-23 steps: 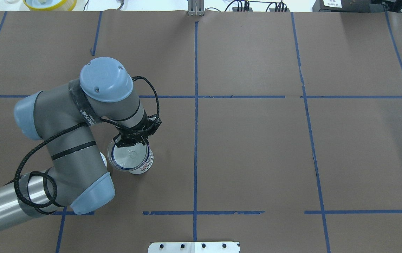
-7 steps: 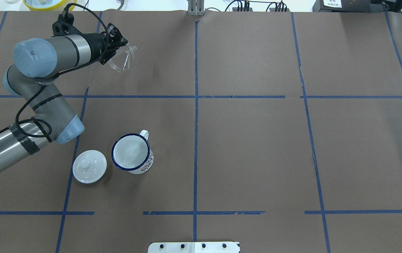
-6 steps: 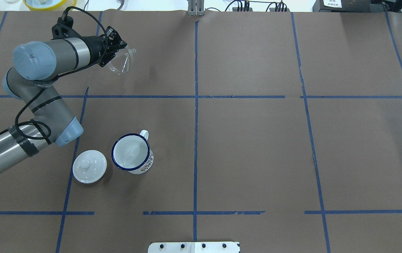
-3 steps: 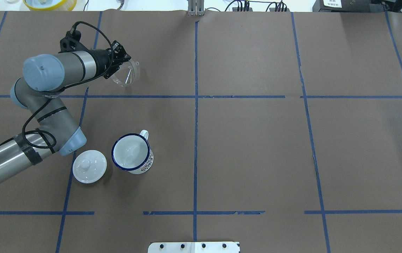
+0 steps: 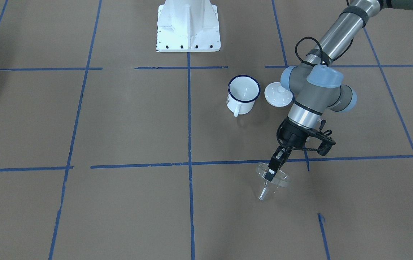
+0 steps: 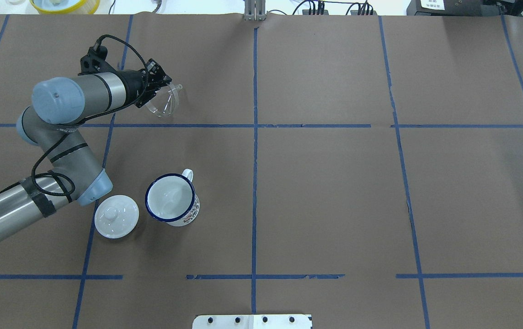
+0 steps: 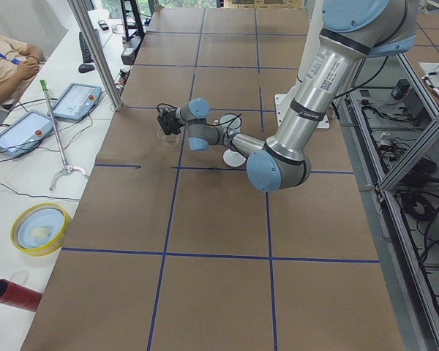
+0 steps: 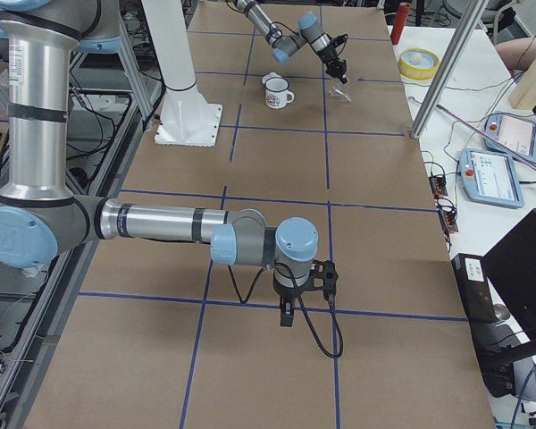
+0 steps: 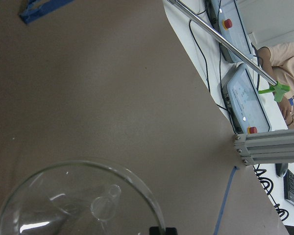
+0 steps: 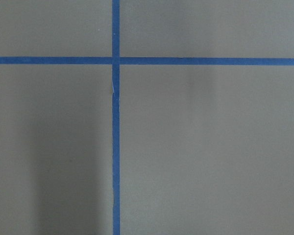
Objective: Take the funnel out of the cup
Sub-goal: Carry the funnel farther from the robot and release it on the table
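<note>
One funnel [image 6: 168,99] hung tilted, its rim pinched between the closed fingers of your left gripper [image 6: 155,87], toward the bench's far left corner and well apart from the upright cup [image 6: 171,204]. Your right gripper [image 8: 287,317] was open.

A brown-papered table [image 6: 334,205] crossed by blue tape lines [image 6: 254,183], white bench [image 7: 7,212] alongside.
</note>
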